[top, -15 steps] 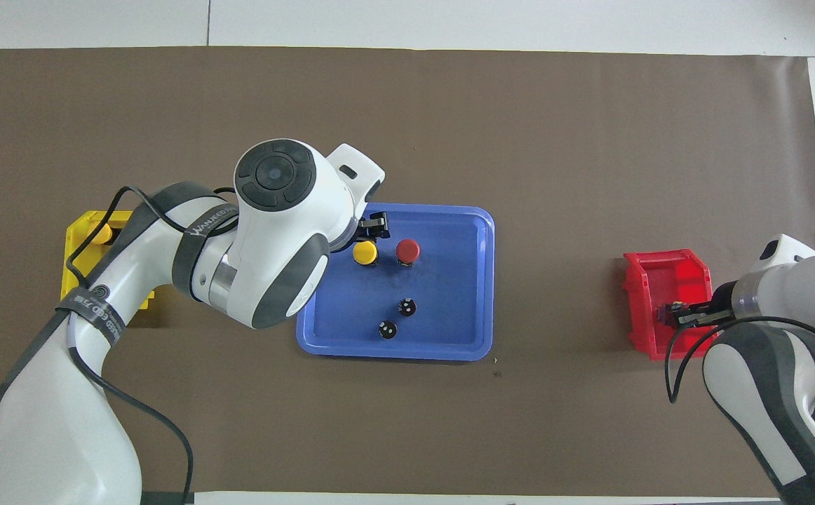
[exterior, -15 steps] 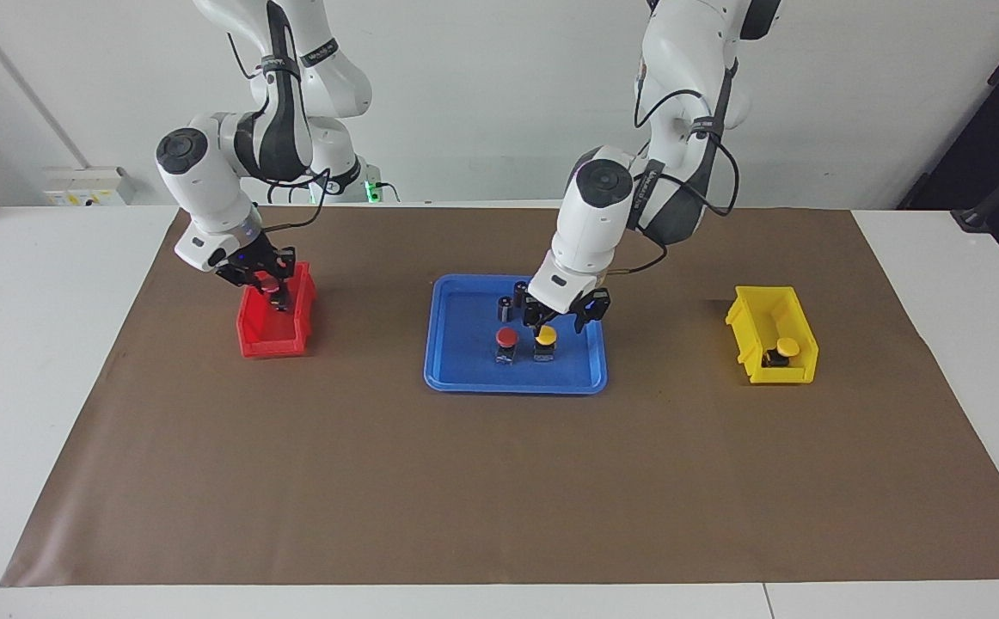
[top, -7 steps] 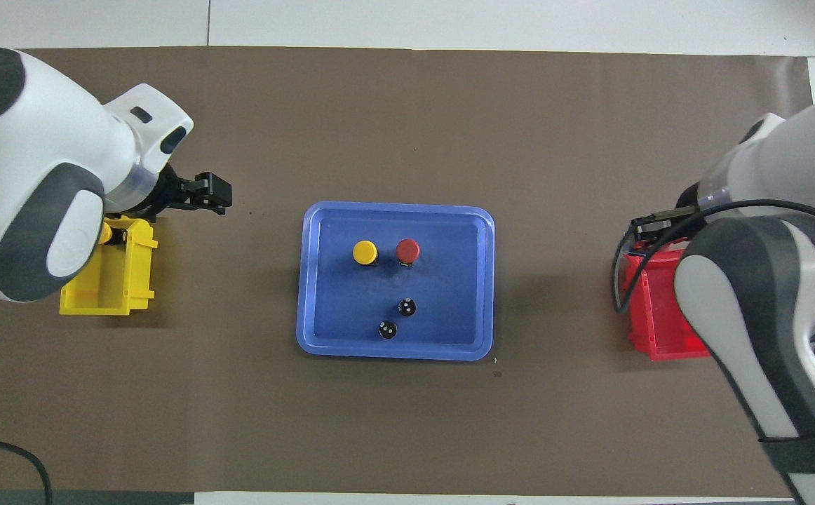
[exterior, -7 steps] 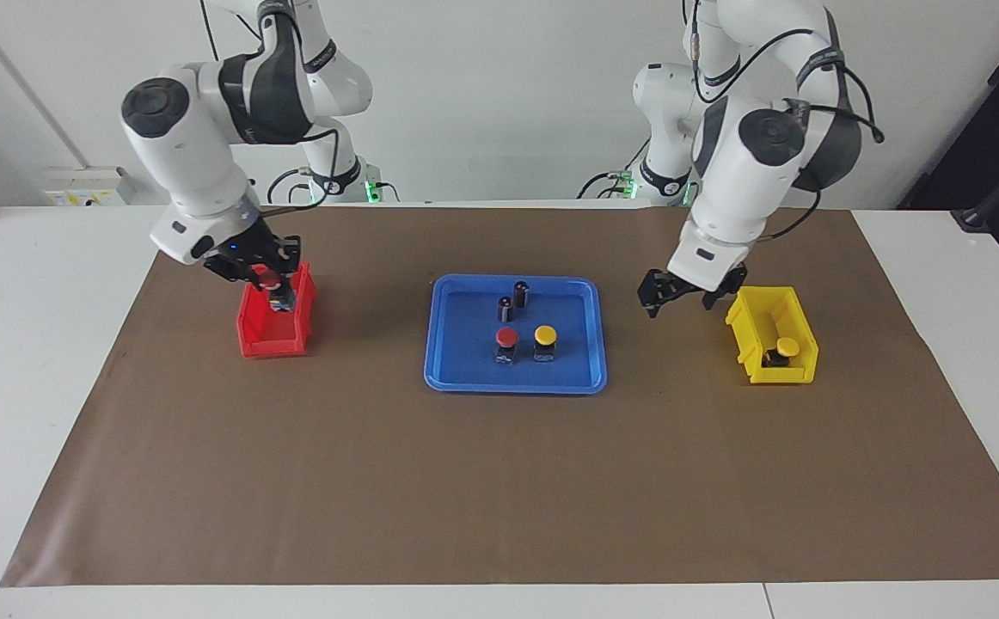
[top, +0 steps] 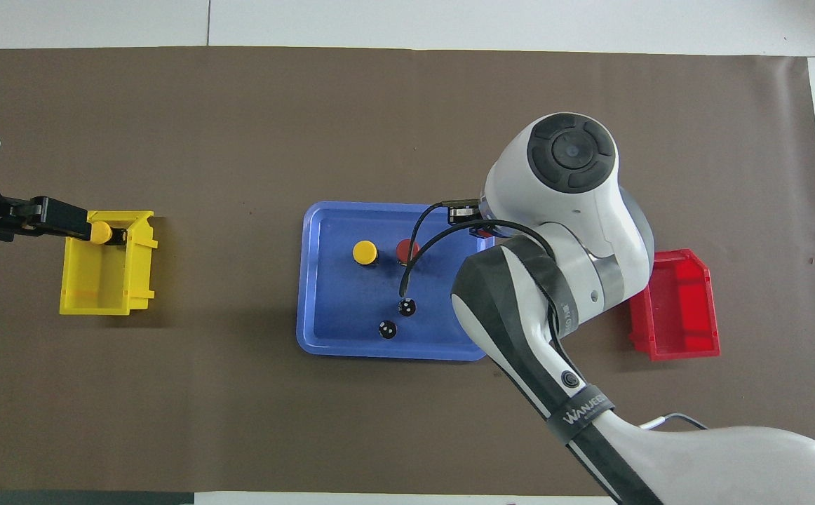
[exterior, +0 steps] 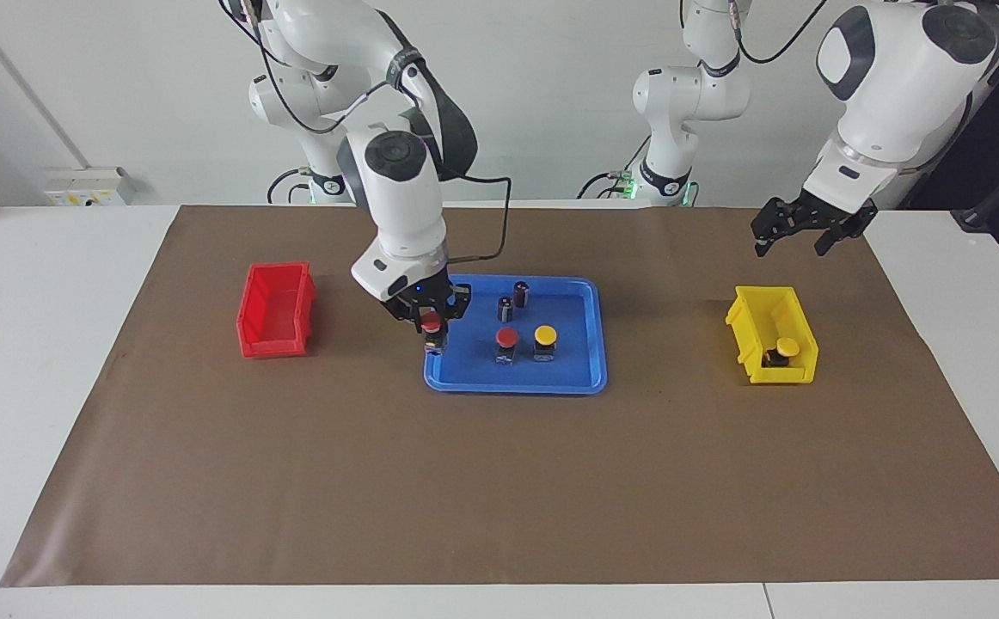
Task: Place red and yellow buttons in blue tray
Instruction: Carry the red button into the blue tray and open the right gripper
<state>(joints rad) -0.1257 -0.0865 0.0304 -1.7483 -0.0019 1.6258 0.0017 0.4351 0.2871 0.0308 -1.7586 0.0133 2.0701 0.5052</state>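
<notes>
In the facing view, left of centre, the right hand [exterior: 432, 328] pinches a red button [exterior: 432, 323] over the blue tray's [exterior: 465, 378] edge. At centre, a second red button [exterior: 506, 338] and a yellow button [exterior: 545, 334] stand in the tray. At the upper right the left hand [exterior: 794, 234] hangs spread above the yellow bin [exterior: 753, 331], which holds another yellow button [exterior: 787, 348].

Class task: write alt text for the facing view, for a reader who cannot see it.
The right gripper, shut on a red mushroom-cap push-button, hangs over the wide shallow blue plastic tray, which already holds one red button, one yellow button and two dark capless cylinders. The left gripper is open above the small yellow bin holding another yellow button; the small red bin looks empty.
</notes>
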